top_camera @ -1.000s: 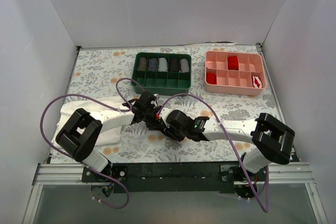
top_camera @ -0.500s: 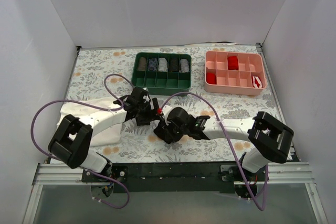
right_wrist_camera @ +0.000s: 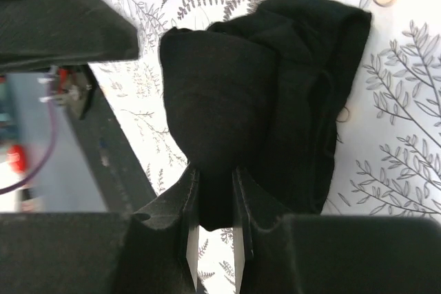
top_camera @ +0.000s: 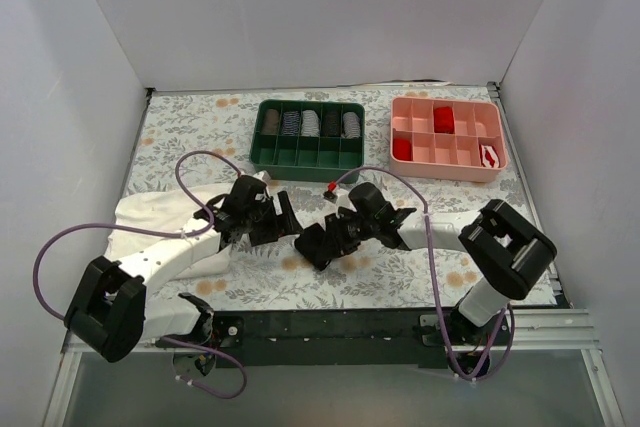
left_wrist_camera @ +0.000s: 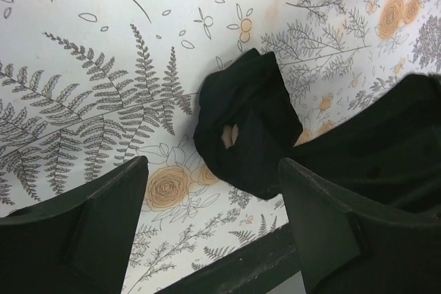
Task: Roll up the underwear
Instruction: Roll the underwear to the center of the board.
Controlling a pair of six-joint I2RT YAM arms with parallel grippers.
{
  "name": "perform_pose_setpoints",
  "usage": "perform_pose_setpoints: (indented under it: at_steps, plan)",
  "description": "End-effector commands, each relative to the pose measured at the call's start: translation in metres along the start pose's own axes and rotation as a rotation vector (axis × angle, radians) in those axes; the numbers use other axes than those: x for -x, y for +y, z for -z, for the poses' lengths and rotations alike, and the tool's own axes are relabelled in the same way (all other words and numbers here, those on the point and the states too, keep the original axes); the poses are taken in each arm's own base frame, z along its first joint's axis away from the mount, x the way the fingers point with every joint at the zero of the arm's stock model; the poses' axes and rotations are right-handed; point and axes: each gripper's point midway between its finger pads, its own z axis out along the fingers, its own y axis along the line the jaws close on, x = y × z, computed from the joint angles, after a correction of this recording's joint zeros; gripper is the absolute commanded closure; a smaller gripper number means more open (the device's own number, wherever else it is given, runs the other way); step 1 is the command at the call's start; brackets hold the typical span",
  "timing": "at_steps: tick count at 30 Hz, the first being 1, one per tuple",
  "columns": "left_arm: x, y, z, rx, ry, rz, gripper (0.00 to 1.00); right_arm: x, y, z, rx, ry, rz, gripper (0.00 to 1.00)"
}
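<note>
Over the last second my left arm has backed away toward its own side. Its pincer [left_wrist_camera: 212,169] is now released, the jaws standing wide apart with only patterned tabletop [left_wrist_camera: 89,53] directly under them. The underwear [left_wrist_camera: 244,125] lies just beyond its tips, untouched by it. The right arm has meanwhile stretched out flatter across the middle, and its pincer [right_wrist_camera: 213,191] is clenched on a fold of the black fabric at the bundle's near end.

I read this as a handover: the left has let go and the right alone keeps the bundle together. The rolling looks far along but not tidy, so the next move probably calls for a firm tuck before release, or the soft cloth may spring open.

The bundle is matte black knit, thick and rounded at one end, with looser layered folds and a squarish flap at the other. It sits near the centre of the tabletop, well short of the green tray [top_camera: 262,155]. I see no pale waistband. A small light spot shows in the folds from the left wrist, and I cannot tell whether it is band or tabletop showing through. The white cloth [top_camera: 150,212] lies crumpled under the left arm.
</note>
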Motion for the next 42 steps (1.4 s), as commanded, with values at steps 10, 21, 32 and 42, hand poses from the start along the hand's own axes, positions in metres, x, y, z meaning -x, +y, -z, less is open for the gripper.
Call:
perform_pose_setpoints:
  at_steps: [10,21,32,42]
  plan:
    - [-0.007,-0.019,0.001,-0.178,-0.018,-0.035,0.25,-0.012,-0.002,0.009,0.268,0.024,-0.354,0.78]
    - [-0.026,-0.016,-0.019,-0.186,0.01,0.003,0.27,-0.012,-0.008,0.011,0.306,0.003,-0.495,0.78]
    - [-0.02,-0.021,-0.04,-0.161,-0.011,0.036,0.36,-0.012,-0.009,0.01,0.307,0.001,-0.504,0.77]
    - [-0.033,-0.008,-0.049,-0.099,0.023,0.058,0.66,-0.005,-0.005,0.014,0.309,-0.01,-0.437,0.69]
